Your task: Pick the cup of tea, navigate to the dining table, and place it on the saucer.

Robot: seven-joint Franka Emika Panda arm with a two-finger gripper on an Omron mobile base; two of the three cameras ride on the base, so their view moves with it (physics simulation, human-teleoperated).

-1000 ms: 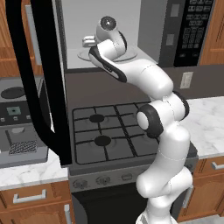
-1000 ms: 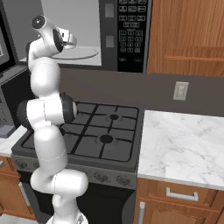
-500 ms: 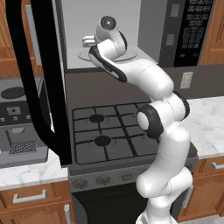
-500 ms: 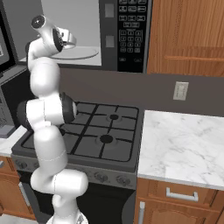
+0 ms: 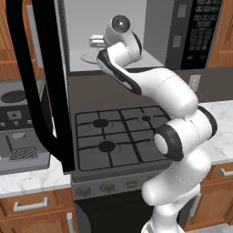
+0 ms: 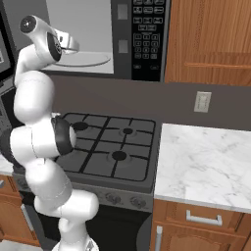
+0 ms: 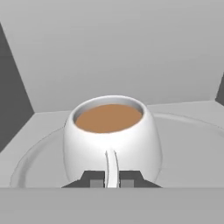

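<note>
Fingers of the dark two-finger gripper [image 7: 111, 180] are pinching the thin white handle of the small white rounded cup of brown tea [image 7: 111, 139], one dark tip pressing on each side of it; the cup is held upright just above the large round pale grey turntable plate [image 7: 183, 148] inside the open microwave oven with pale grey walls [image 5: 91, 22], near the plate's middle; seen from the hand, the tea surface is lying at twelve o'clock from the fingertips; the white arm with dark joints [image 5: 150, 84] is reaching up and back into the cavity above the black four-burner gas stove [image 5: 120, 139]; the microwave's black-framed door [image 5: 41, 82] is standing open at nine o'clock of the stove.
</note>
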